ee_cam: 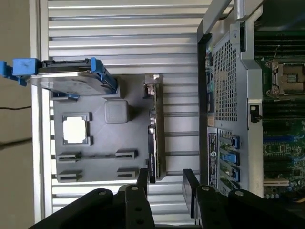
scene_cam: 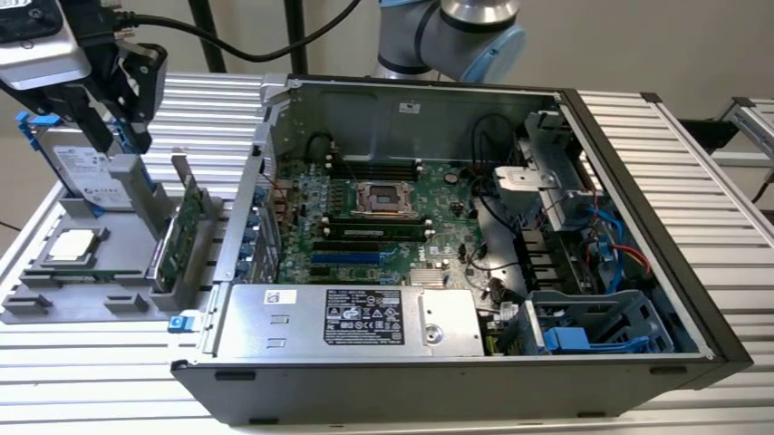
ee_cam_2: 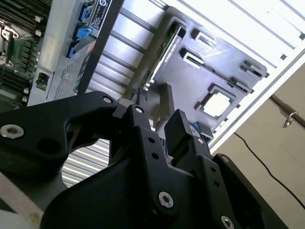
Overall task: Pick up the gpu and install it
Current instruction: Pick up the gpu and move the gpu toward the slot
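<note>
The gpu (scene_cam: pixel 184 231) stands on edge in a slot of the grey holder (scene_cam: pixel 72 304), at the exterior view's left beside the open computer case (scene_cam: pixel 411 113). Both wrist views show it edge-on as a thin dark strip with a green board, the gpu (ee_cam: pixel 153 138) and gpu (ee_cam_2: pixel 164 50). My gripper (scene_cam: pixel 107 127) hangs above the holder, over its far end and apart from the card. Its black fingers (ee_cam: pixel 143 183) stand spread in the first wrist view, so the gripper (ee_cam: pixel 167 186) is open with nothing between them. The gripper (ee_cam_2: pixel 159 126) also shows in the second wrist view.
A silver hard drive with blue rails (scene_cam: pixel 85 172) stands in the holder below my gripper. A square CPU chip (scene_cam: pixel 72 245) lies flat nearer the front. Inside the case are the motherboard (scene_cam: pixel 362 217), blue slots (scene_cam: pixel 344 260) and a power supply (scene_cam: pixel 362 317). Everything rests on a ribbed aluminium table (scene_cam: pixel 677 154).
</note>
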`<action>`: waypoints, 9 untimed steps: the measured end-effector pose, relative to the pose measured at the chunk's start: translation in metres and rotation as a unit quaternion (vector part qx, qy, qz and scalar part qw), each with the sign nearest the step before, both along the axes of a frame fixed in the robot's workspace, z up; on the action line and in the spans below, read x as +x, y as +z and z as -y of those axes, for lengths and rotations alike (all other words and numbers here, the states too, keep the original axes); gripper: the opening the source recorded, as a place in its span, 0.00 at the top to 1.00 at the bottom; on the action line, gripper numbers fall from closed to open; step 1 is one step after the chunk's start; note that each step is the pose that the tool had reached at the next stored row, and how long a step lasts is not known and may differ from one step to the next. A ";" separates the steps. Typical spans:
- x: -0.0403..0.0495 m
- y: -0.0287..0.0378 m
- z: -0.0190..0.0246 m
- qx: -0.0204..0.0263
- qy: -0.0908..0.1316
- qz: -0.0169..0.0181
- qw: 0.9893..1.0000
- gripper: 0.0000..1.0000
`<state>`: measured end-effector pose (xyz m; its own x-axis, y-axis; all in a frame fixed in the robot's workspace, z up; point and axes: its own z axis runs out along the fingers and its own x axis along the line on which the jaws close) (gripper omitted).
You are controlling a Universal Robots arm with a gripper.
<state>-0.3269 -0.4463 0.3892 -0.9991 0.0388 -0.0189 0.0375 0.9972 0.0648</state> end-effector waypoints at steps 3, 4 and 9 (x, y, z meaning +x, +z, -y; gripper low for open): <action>-0.0001 -0.0026 0.0000 0.000 0.000 0.000 1.000 0.00; -0.0001 -0.0036 0.0000 0.000 0.000 0.000 1.000 0.00; -0.0002 -0.0082 0.0000 0.000 0.000 0.000 1.000 0.00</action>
